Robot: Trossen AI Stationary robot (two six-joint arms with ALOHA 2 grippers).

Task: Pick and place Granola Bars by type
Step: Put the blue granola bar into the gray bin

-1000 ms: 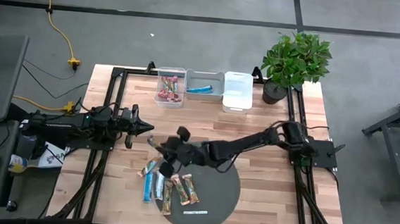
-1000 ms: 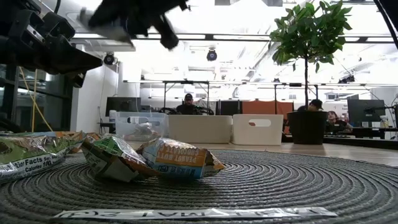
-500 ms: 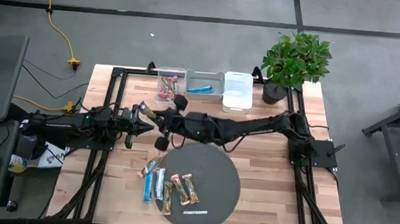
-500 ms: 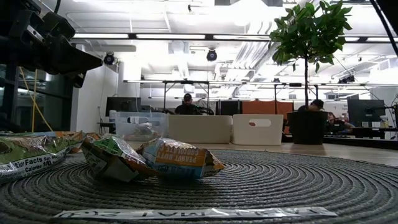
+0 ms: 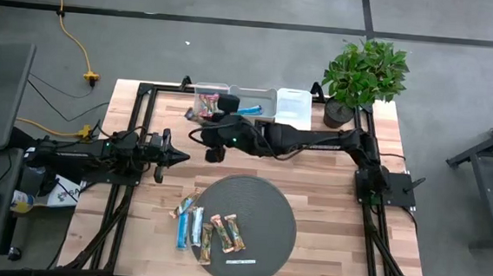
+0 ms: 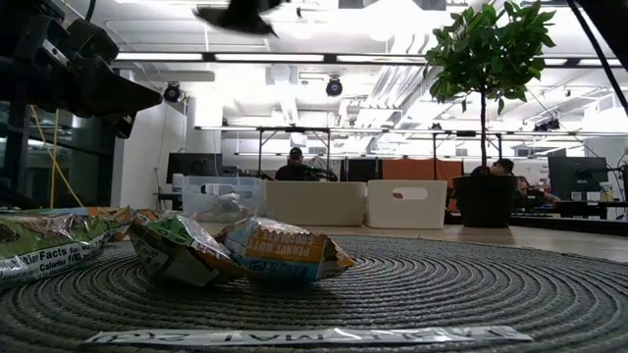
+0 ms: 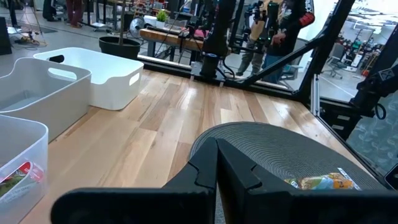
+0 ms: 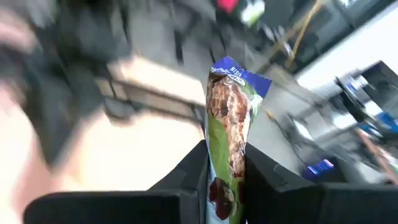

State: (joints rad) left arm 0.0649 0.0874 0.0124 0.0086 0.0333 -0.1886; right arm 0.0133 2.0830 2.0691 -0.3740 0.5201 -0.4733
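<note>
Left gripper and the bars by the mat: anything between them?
No. High view shows bare wood between the shut left gripper and the bars.

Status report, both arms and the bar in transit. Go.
Right gripper shut on green foil-wrapped granola bar, up near the clear plastic bins. Left gripper shut, empty, parked at table's left. Remaining bars at the round woven mat. Nothing blocking.

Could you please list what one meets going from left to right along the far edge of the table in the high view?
Clear bin with red-pink bars → middle bin with a blue bar → white bin → potted plant.
</note>
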